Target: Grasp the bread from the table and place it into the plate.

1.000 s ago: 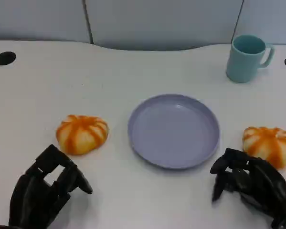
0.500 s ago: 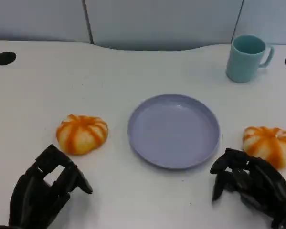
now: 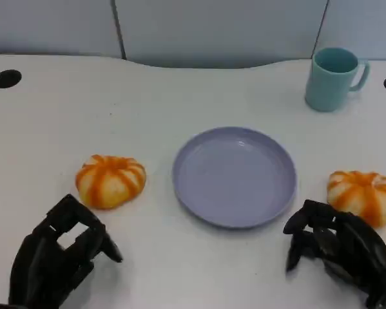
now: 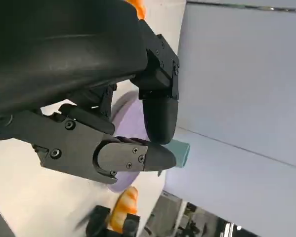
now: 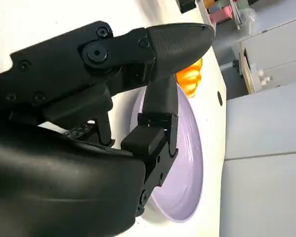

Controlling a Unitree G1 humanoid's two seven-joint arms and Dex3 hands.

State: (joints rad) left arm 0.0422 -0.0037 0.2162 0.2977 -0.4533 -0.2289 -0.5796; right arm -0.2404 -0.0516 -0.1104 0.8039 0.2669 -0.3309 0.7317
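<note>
Both of my robot hands empty over the desk (image 3: 180, 90).
Left robot hand (image 3: 60, 257) and right robot hand (image 3: 341, 251) hang closed; each striped bread roll (image 3: 110, 181) (image 3: 363, 195) flanks the lavender plate (image 3: 234, 176).

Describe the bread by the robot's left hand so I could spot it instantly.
Find the purple plate mid-table. The bread lies apart from its left rim, just beyond the left hand. A second, similar bread lies right of the plate; the left one is farther from the teal mug.

A white tabletop (image 3: 180, 90) with a curved far edge; black round grommet holes (image 3: 6, 78) near its far corners; pale grey-blue wall panels (image 3: 218, 29) behind, split by dark seams; light even and soft.
</note>
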